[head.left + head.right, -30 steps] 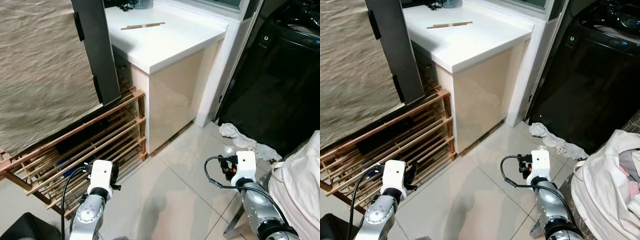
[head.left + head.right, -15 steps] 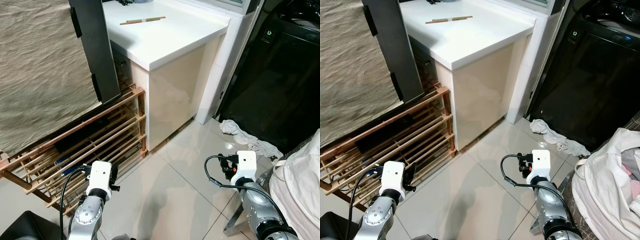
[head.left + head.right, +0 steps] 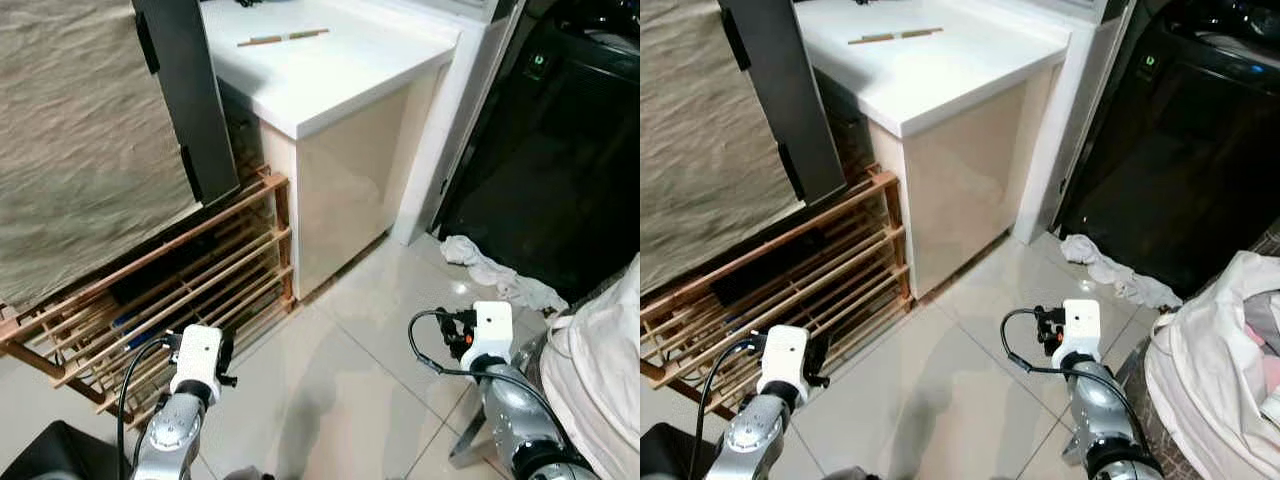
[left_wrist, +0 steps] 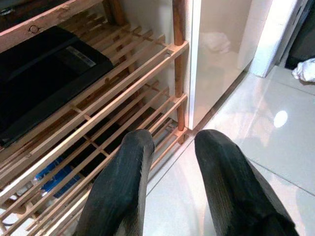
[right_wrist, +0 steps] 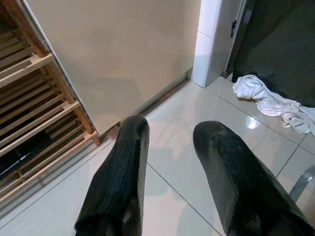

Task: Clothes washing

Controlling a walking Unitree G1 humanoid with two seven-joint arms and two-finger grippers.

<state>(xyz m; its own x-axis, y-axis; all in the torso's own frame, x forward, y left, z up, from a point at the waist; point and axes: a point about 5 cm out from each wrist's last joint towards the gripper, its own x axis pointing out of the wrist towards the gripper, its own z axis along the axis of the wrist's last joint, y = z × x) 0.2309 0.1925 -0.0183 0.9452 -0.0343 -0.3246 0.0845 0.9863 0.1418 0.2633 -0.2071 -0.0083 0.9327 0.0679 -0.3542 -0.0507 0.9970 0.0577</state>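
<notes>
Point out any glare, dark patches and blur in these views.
Left wrist view: a bright glare spot on the floor tiles, the left tool sharp. Right wrist view: glare on the tile beside the white cloth. Eye views: the washing machine nearly black; the wooden rack slightly soft.

Even indoor light from above fills the room: the white counter top (image 3: 330, 75) is bright nearly to washing out, and the glossy floor tiles (image 3: 360, 370) carry soft reflections, with a small round glare spot in the left wrist view. The black washing machine (image 3: 1180, 150) sinks into near-featureless dark. Both head views are slightly soft, while the wrist views are sharper beyond the slightly soft, close black fingers (image 5: 123, 182).
</notes>
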